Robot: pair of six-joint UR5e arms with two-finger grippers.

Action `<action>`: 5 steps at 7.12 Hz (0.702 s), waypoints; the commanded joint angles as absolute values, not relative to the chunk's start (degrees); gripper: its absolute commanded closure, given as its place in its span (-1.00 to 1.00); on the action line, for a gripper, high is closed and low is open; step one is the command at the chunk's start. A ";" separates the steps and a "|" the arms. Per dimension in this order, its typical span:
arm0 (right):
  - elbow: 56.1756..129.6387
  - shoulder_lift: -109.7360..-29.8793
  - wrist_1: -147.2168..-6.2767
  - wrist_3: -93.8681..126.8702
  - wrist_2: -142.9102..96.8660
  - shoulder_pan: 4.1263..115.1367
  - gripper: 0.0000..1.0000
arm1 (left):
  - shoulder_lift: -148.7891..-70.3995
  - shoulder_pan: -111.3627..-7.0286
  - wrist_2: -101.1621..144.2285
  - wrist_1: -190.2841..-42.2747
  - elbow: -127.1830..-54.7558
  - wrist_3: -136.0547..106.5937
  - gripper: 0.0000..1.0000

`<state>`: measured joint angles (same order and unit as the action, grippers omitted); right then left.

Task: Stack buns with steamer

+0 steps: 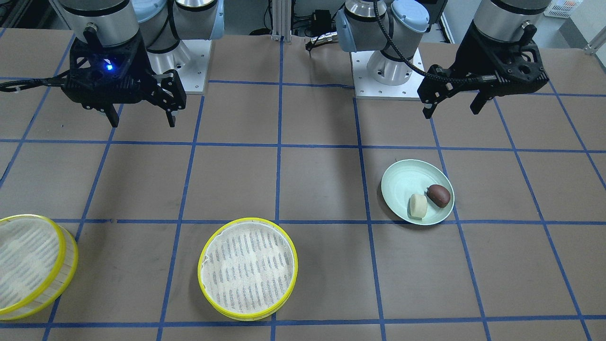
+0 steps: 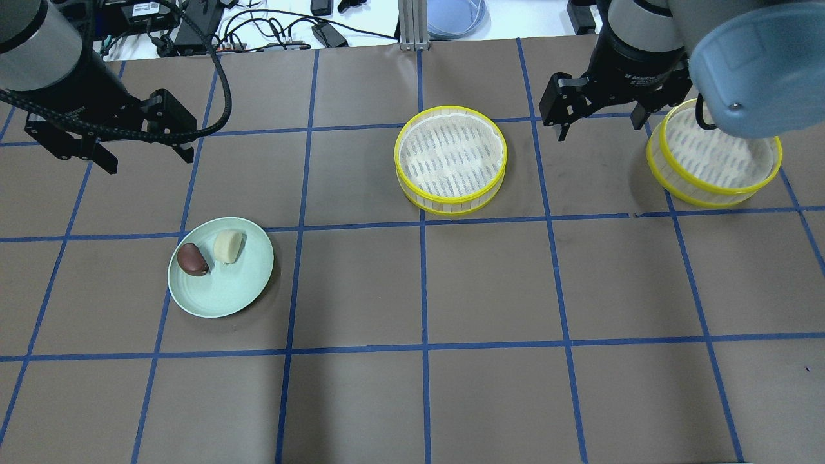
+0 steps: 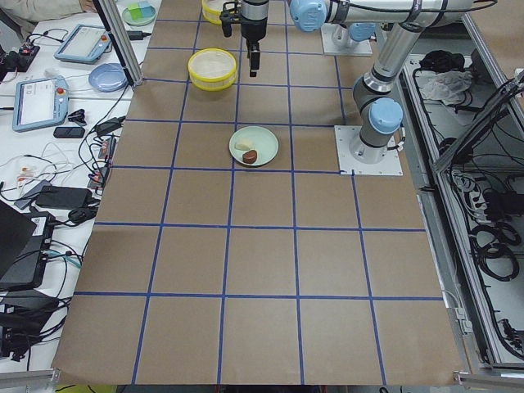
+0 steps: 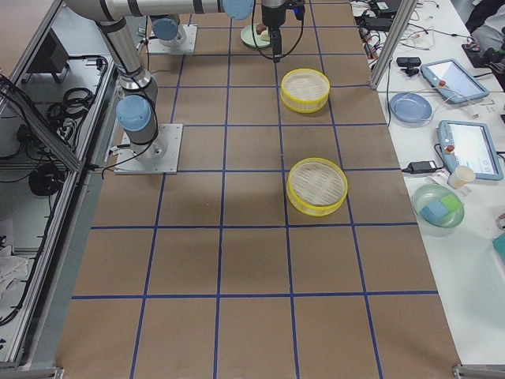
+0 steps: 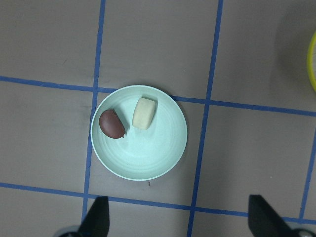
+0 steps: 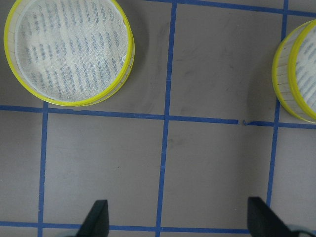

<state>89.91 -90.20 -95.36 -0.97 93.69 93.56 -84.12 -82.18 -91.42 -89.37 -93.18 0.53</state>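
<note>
Overhead exterior: white bun (image 2: 228, 246) and brown bun (image 2: 192, 259) sit on the plate (image 2: 225, 296), ready for pickup. The left gripper (image 2: 149, 161) hovers spread just beyond the plate. The right gripper (image 2: 602, 125) is also spread, far from the plate, presumably for the steamer tiers (image 2: 451, 154).

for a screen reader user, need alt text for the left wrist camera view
A pale green plate on a brown, blue-gridded table holds a reddish-brown bun and a cream-white bun side by side. The open left gripper hovers above, fingertips at the bottom edge.

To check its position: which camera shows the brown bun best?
Left wrist view: close, straight down on the brown bun, beside the white bun on the plate. Overhead and front show it smaller; side views barely.
</note>
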 commanded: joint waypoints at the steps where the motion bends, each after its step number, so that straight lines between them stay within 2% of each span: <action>1: 89.91 -90.35 -95.36 -0.97 93.69 93.52 -1.00 | -83.67 -82.18 -91.41 -89.47 -93.86 1.14 -1.00; 5: 89.91 -90.00 -95.62 -0.97 93.52 93.52 -1.00 | -83.94 -82.09 -91.32 -89.47 -93.87 1.14 -1.00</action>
